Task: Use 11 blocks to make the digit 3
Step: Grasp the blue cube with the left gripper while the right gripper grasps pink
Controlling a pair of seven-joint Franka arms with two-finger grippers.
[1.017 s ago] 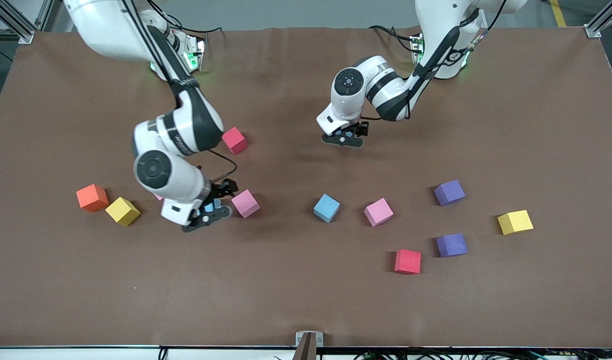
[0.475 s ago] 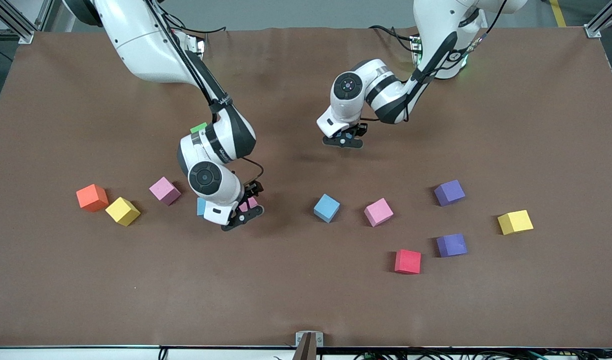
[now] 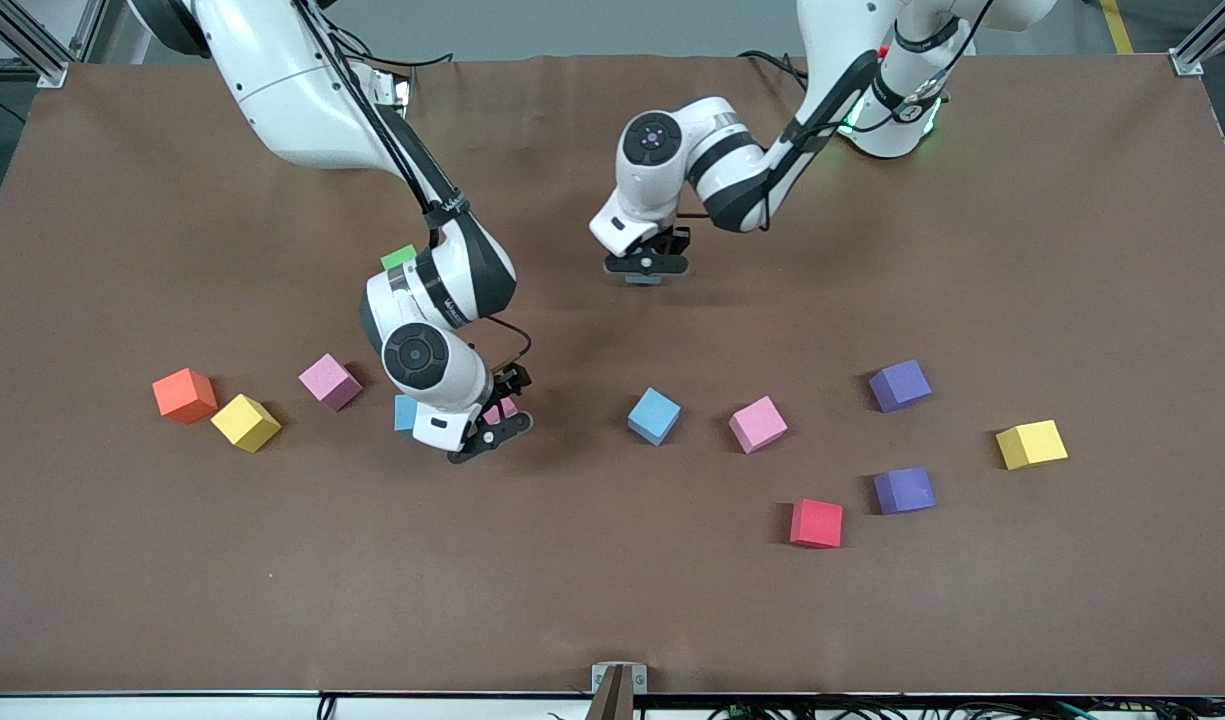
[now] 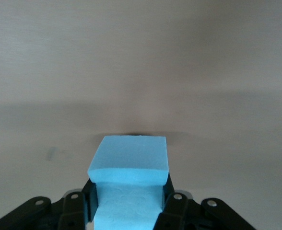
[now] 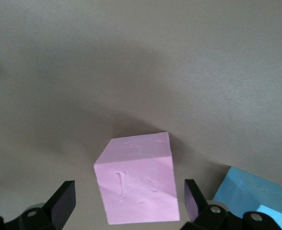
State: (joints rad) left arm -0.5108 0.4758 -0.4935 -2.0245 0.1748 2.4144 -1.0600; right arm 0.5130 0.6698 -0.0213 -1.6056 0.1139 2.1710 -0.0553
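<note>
The left pincer (image 3: 648,268) is clamped on a light blue block (image 4: 129,165), low over the table (image 3: 612,620) in its middle stretch, toward the edge where the robots' bases stand; from the front only a sliver of blue shows under the fingers. The right pincer (image 3: 490,425) stands spread wide around a pink block (image 5: 137,178) without gripping it, and a second light blue block (image 3: 405,411) sits just beside that one.

Outward from there lie the rest, all loose and apart from one another: a pink block (image 3: 329,381), a yellow block (image 3: 245,422) and an orange cube (image 3: 184,394) toward the right arm's end. A third light blue block (image 3: 654,415) and a third pink one (image 3: 757,424) lie mid-table, then two purple blocks (image 3: 899,385), a red block (image 3: 816,523) and another yellow one (image 3: 1031,444) toward the left arm's end. A green cube (image 3: 399,256) peeks out by the right arm.

No bar of the digit 3 is laid yet; by my reading the whole figure is left to build.
</note>
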